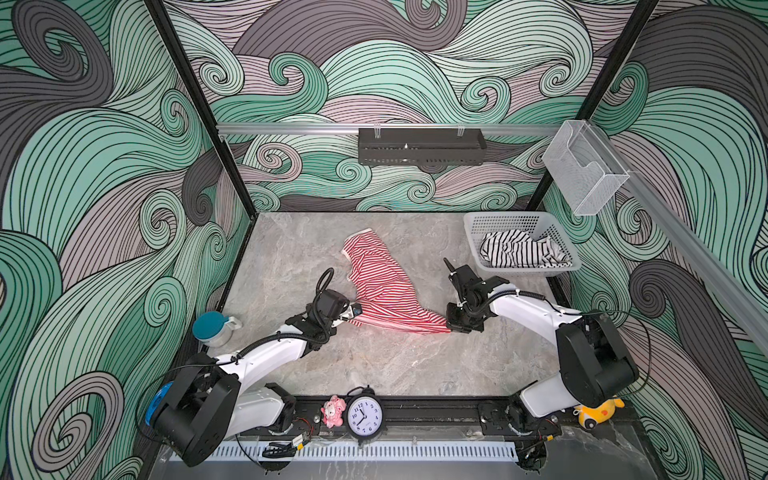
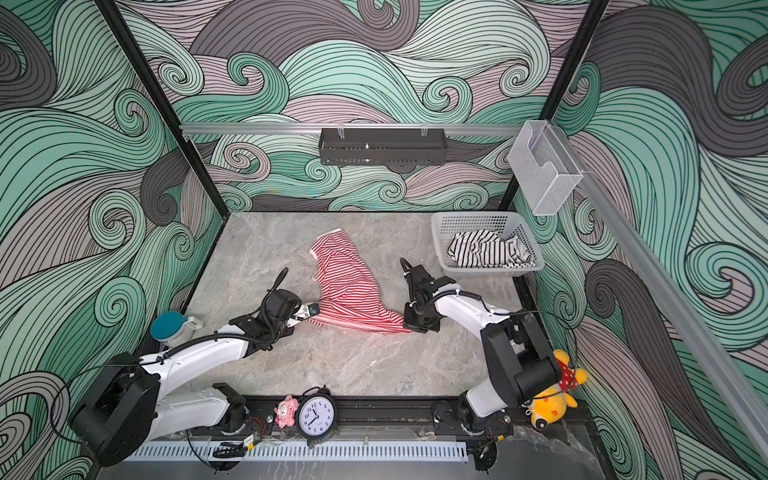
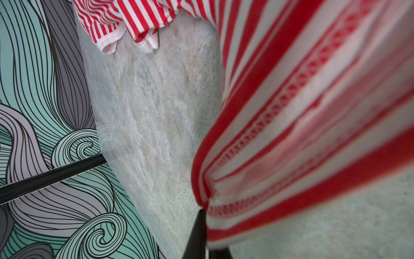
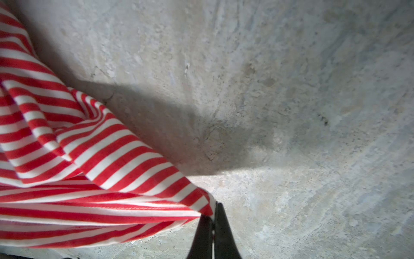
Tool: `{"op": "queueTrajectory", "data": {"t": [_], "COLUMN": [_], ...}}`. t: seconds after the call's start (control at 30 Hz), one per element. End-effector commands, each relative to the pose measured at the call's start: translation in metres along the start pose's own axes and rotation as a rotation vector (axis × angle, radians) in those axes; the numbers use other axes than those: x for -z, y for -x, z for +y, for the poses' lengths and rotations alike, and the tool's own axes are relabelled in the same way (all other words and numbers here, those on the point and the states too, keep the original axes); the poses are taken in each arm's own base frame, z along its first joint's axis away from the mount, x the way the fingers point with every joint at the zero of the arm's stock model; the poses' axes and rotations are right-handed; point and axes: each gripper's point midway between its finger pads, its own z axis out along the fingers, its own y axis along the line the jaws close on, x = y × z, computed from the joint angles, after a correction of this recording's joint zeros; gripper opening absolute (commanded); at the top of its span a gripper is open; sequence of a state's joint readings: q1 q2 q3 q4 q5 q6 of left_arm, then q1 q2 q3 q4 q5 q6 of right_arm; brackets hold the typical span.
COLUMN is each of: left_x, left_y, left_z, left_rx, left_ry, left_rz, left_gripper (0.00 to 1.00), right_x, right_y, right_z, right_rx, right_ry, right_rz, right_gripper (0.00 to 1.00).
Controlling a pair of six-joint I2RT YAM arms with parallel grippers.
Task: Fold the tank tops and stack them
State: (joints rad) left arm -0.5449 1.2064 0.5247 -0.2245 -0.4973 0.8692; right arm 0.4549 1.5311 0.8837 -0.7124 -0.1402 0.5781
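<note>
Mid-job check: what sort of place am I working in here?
Probably a staged robot test cell, not a real home: printed wave-pattern walls, a marble-look tabletop, and props like a clock and plush toy.

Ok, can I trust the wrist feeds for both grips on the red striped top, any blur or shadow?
Left wrist view: the red-and-white tank top is blurred close to the lens and hides how the left gripper grips. Right wrist view: sharp; a dark shadow lies on the table, yet the right gripper shows shut on a corner. Both top views: evenly lit.
</note>
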Motion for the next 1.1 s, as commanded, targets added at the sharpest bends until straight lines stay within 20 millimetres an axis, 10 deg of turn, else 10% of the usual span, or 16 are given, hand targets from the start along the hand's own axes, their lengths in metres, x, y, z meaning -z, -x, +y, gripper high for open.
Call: {"op": "queueTrajectory", "data": {"t": [0.0, 0.2, 0.6, 1.07], "left_x": [0.024, 0.066, 0.027, -0.006], "left_y": [0.013, 0.021, 0.006, 0.013], "left_z": [0.015, 0.043, 0.013, -0.017], "left_rx": [0.106, 0.393, 0.710, 0.831], "left_ry": [-0.076, -0.299, -0.692, -0.963], "left_rz": [-0.043, -0.140, -0.026, 0.054], "left_gripper": [0.27, 0.51, 0.34, 0.37], "right_x": [-0.004, -0.005, -0.012, -0.016], "right_y": [-0.003, -0.003, -0.008, -0.013], "right_z": [0.003, 0.009, 0.016, 0.021], "right_rx": [-0.003, -0.006, -0.004, -0.013], "right_ry": [0.019, 0.048, 0.078, 0.094], "right_rz": [0.025, 0.028, 0.029, 0.023], "right_gripper": [0.00, 0.00, 0.00, 0.00]}}
